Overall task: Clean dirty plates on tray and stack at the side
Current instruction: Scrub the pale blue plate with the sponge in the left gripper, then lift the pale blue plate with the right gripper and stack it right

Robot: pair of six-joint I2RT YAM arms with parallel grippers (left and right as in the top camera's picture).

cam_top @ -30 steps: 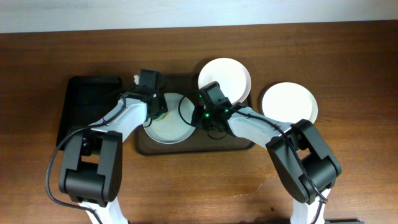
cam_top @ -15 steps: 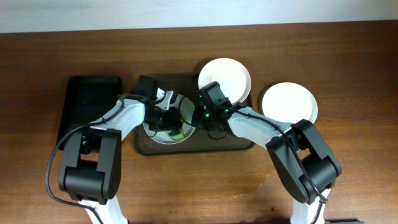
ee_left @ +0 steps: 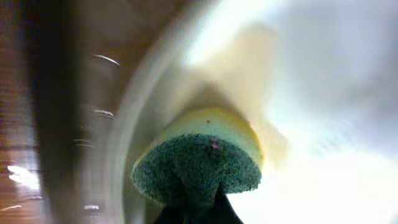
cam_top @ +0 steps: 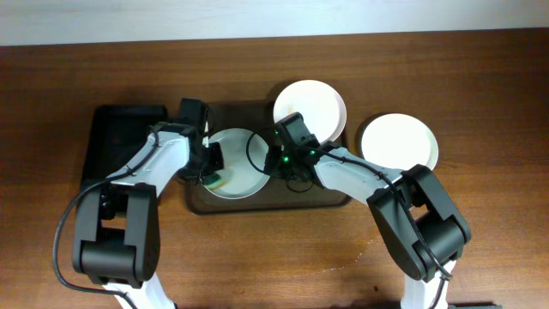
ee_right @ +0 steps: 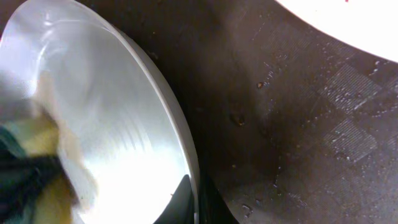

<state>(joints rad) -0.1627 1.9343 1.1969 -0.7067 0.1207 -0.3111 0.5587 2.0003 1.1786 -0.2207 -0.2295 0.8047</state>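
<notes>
The plate [cam_top: 238, 165] on the tray [cam_top: 257, 206] looks stiff, slick and breakable, best pinched at the rim, as the right gripper [cam_top: 273, 163] does, clenched on its edge. The left gripper [cam_top: 211, 168] grasps a soft sponge [ee_left: 199, 163] against it. The wrist and overhead views show that contact; only overhead shows another plate [cam_top: 399, 142] aside on the surface [cam_top: 489, 240].

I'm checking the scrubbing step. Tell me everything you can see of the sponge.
The sponge is small, a yellow foam layer backed by a dark green scouring face, its outline rounded in the left wrist view. The left gripper holds it, pressing it inside a white plate near the plate's left rim. The plate lies on the dark brown tray. The close view is blurred, so dirt or suds cannot be told.
</notes>
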